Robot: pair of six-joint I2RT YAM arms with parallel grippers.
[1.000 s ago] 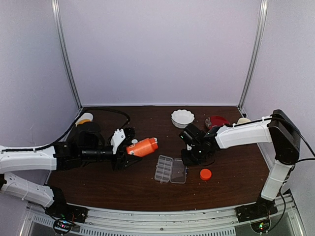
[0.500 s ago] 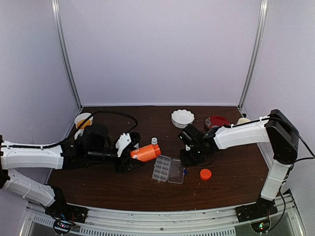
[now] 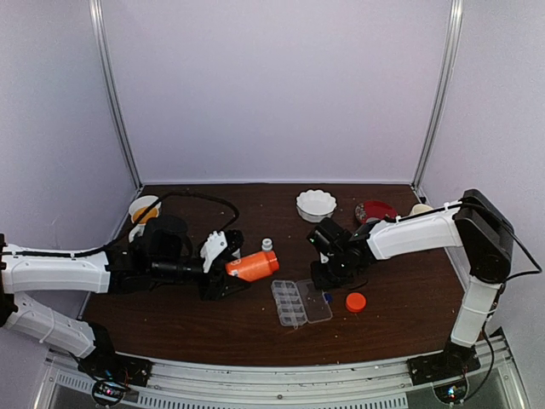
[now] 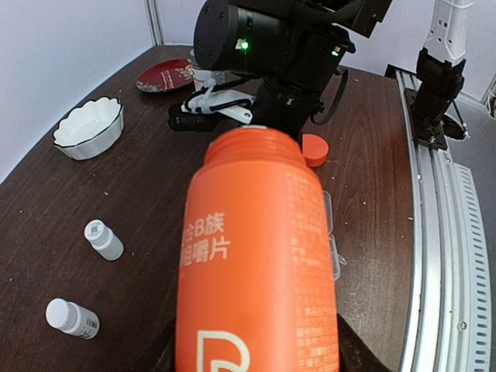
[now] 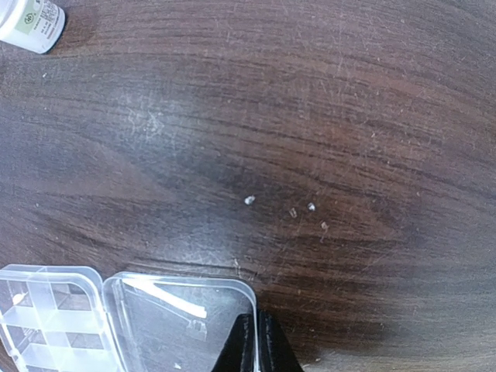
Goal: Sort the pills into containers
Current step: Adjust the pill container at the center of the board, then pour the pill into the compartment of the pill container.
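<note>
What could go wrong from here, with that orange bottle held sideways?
The orange bottle is uncapped and held sideways, mouth toward the organiser box: its contents could pour out fast and miss the small cells. The shut right pincer sits at the thin clear lid and might shove the box.

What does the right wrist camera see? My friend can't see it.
An open clear box lies bottom left on a dark wooden table, the shut gripper at its lid's edge. A few tiny pale pills lie loose mid-table; a small white bottle peeks in top left.
</note>
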